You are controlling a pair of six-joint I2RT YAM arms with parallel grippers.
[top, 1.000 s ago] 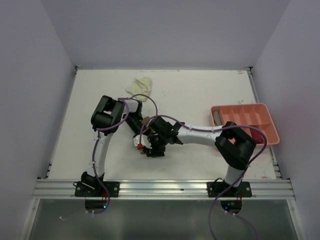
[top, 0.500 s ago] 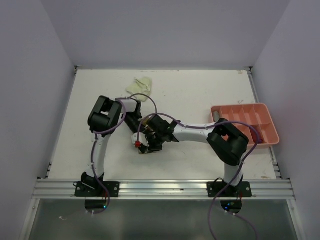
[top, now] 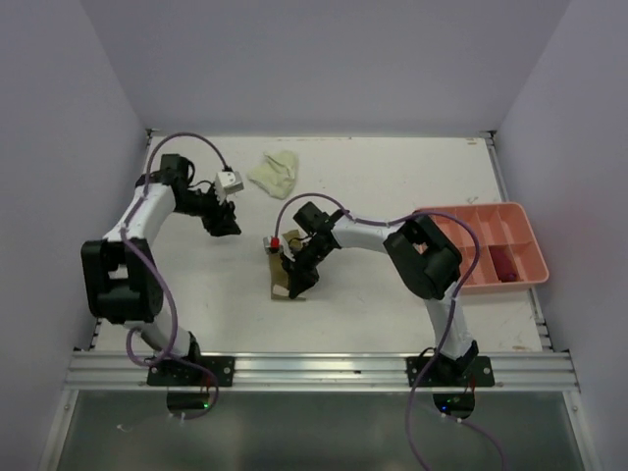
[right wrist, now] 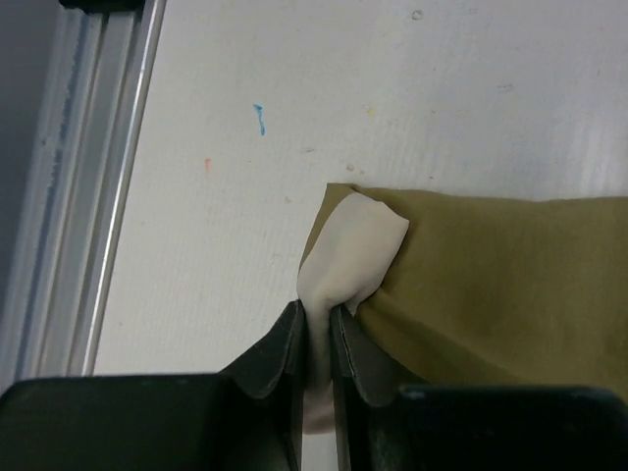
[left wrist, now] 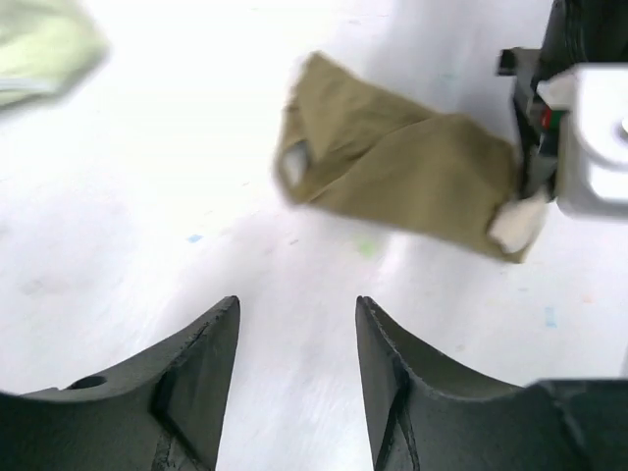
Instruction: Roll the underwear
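left gripper (left wrist: 294,319) has backed off, jaws apart, so the right gripper (right wrist: 316,324) alone pinches the olive-tan underwear (left wrist: 402,177) for rolling.

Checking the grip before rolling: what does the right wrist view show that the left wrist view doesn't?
Right wrist only: its fingers closed on a cream flap, plus the metal rail. Left wrist only: the open left gripper and a pale yellow-green garment. Both: the olive-tan underwear on the table, the right gripper at its end.
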